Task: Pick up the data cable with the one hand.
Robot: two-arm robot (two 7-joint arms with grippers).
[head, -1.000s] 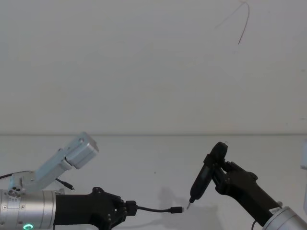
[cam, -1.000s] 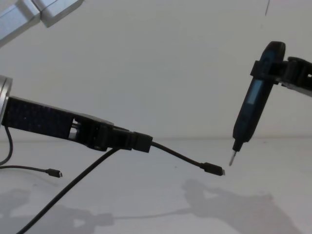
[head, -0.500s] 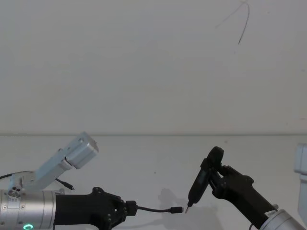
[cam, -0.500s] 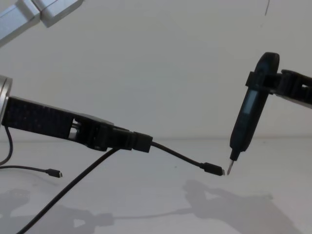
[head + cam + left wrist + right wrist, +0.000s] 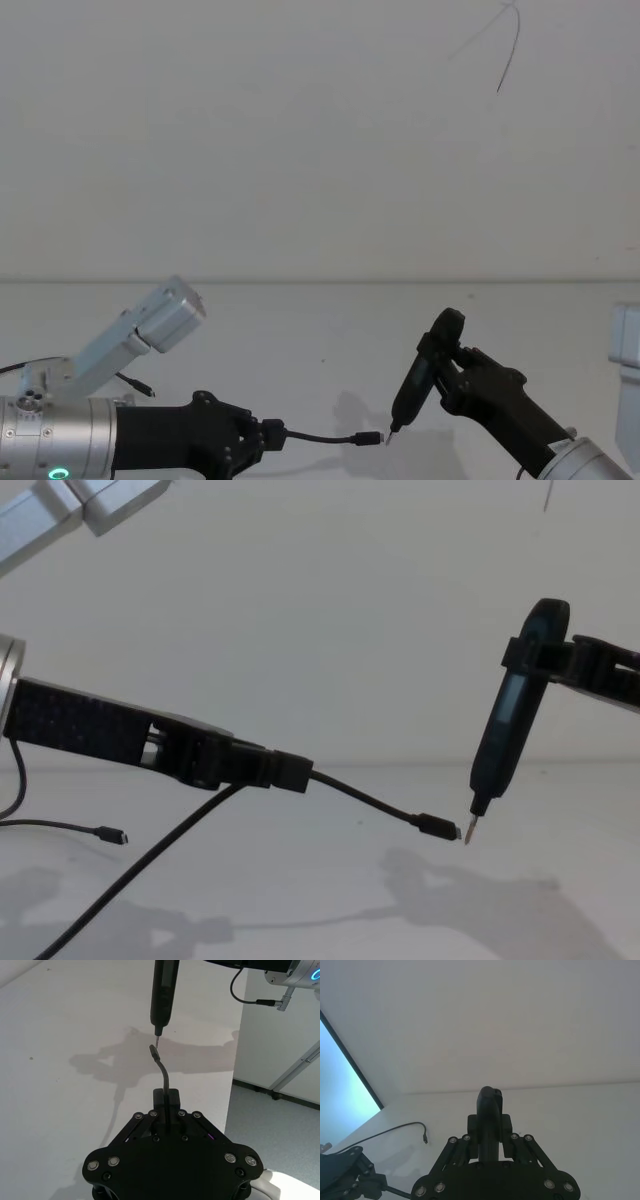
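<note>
1. The left gripper (image 5: 285, 771) is pressed together on the data cable (image 5: 365, 802), pinching it a short way behind its plug (image 5: 440, 827), above the white table (image 5: 330, 880).
2. Past the fingers the cable arcs free and the plug hangs in the air; the rest trails down to the table.
3. The right gripper (image 5: 455, 375) is clamped around a dark pen-shaped tool (image 5: 505, 725), held nearly upright, its metal tip just beside the plug.
4. A thinner black wire (image 5: 60, 825) lies on the table, well apart from the plug, under the left arm.
</note>
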